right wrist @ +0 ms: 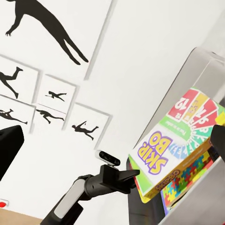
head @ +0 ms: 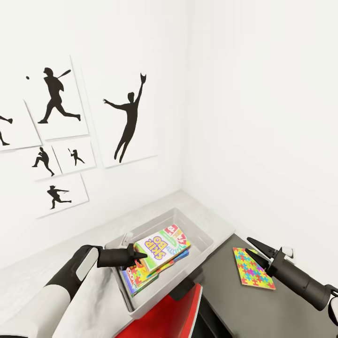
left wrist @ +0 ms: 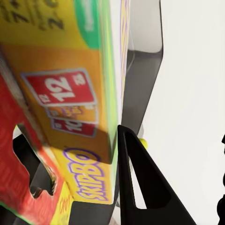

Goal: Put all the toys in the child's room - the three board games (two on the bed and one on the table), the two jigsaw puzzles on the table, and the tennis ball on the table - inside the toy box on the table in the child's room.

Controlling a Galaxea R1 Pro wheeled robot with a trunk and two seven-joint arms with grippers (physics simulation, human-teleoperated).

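Note:
The toy box, a light grey tray, stands on the pale table in the room's corner. Inside it the Skip-Bo board game lies tilted on top of a jigsaw puzzle and a blue box. My left gripper is shut on the Skip-Bo box's near edge; the left wrist view has the box against one dark finger. Another jigsaw puzzle lies flat on the dark grey cabinet. My right gripper hovers open well above the cabinet, holding nothing.
White walls close the corner behind and to the right of the table, with black baseball silhouette posters on the left wall. A red piece of furniture sits just below the toy box's near rim. The right wrist view shows my left arm beside the tray.

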